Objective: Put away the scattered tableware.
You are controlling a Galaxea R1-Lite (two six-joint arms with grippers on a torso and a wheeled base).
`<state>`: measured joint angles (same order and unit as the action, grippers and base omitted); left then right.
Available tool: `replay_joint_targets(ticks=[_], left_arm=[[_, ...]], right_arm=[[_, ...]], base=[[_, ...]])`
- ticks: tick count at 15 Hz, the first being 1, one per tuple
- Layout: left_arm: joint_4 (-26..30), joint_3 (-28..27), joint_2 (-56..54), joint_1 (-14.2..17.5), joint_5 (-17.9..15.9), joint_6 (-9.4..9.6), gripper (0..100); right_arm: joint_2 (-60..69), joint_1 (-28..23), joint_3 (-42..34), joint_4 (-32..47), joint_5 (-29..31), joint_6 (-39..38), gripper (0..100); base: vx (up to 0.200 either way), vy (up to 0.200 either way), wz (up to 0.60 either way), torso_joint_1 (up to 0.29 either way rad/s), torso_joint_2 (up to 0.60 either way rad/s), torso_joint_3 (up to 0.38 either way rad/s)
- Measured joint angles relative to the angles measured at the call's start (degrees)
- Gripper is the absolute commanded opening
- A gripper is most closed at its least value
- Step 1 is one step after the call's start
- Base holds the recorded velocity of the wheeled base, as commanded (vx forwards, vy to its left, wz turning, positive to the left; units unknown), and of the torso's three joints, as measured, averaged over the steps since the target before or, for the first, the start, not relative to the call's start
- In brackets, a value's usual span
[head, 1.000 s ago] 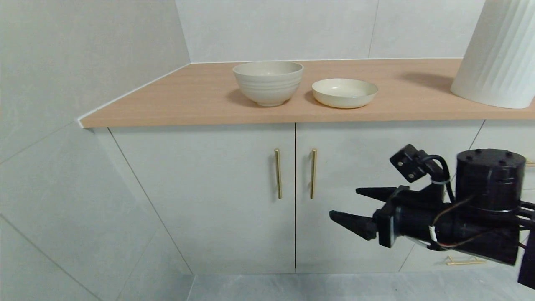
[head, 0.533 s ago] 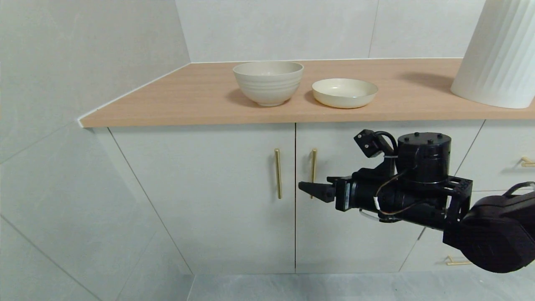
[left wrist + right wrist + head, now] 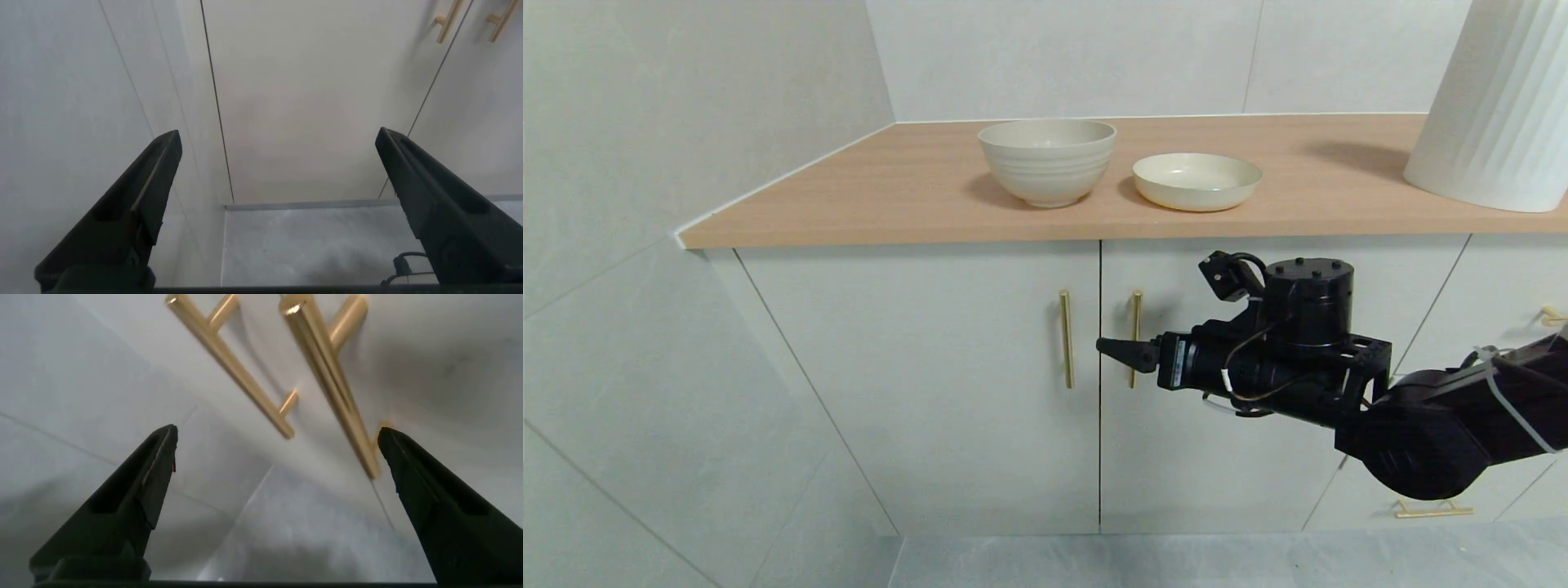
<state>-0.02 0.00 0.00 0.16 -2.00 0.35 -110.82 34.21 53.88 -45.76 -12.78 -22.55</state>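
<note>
While right gripper point(image 3: 1117, 351) hangs at right door handle point(image 3: 1135, 318), jaws wide; left gripper point(image 3: 278, 135) jaws wide.

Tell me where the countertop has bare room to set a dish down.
Widest bare patch: countertop between the left wall and the bowl. Another lies between the shallow dish and the white ribbed container. Crowded: bowl and dish stand close, a narrow gap between them, and the strip before them to the counter edge is thin.
</note>
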Motion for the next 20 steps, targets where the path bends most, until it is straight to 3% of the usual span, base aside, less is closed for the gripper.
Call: replay_joint_targets(ticks=[5, 15, 20], left_arm=[[0.0, 0.0, 0.0, 0.0, 0.0, -0.02, 100], [0.0, 0.0, 0.0, 0.0, 0.0, -0.02, 100], [0.0, 0.0, 0.0, 0.0, 0.0, -0.02, 100]], right_arm=[[-5.5, 0.0, 1.2, -8.5, 2.3, 0.1, 100], [-8.1, 2.6, -0.1, -13.7, 2.2, -1.2, 100], [-4.2, 3.0, -5.1, -13.3, -4.9, -1.3, 100]], base=[[0.0, 0.0, 0.0, 0.0, 0.0, 0.0], [0.0, 0.0, 0.0, 0.0, 0.0, 0.0], [0.0, 0.0, 0.0, 0.0, 0.0, 0.0]])
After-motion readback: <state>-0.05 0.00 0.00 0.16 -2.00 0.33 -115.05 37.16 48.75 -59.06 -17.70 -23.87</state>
